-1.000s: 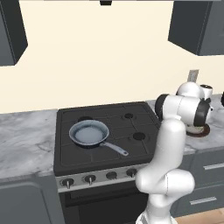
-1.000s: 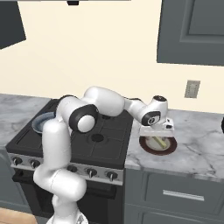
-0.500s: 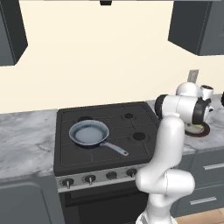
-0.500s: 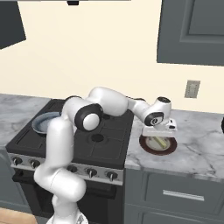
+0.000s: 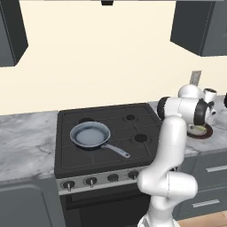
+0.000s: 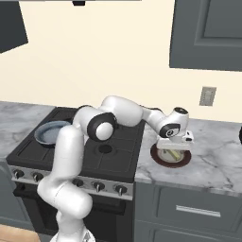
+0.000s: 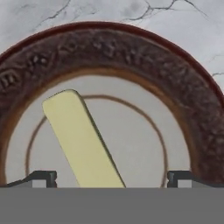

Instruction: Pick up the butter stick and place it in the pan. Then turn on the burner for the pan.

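The butter stick is a pale yellow bar lying slantwise on the pale centre of a dark brown plate. My gripper hangs open just above it, one dark fingertip at each side and the bar's near end between them. From the right base view the gripper points down over the plate on the counter right of the stove. The grey-blue pan sits over the stove's front-left burner, which it hides, with its silver handle pointing front-right.
Bare black burner caps lie among the grates. A row of knobs runs along the stove front. Marble counter flanks the stove on both sides. A wall outlet sits behind the plate, with dark cabinets overhead.
The hand has settled slightly lower over the plate. The butter stick, plate and pan have not moved.
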